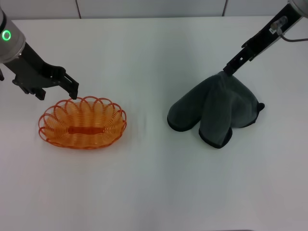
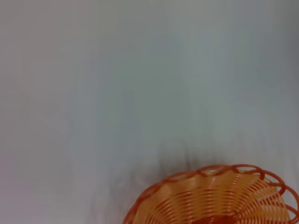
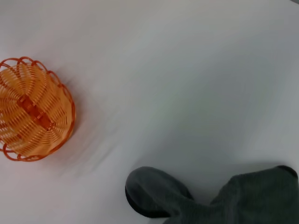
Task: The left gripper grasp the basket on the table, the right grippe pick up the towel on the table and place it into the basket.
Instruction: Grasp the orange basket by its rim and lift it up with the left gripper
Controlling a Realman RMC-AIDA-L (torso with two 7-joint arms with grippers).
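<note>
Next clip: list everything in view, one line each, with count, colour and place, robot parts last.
basket: one, orange wire, empty, on the table's left half.
towel: one, dark grey with black edging, on the right half, its far end under the right pincer.
table: one, white, under everything.
left pincer: one, black, at the basket's far left rim, just above it.
right pincer: one, black, slim, at the towel's far end, open above the cloth.
</note>
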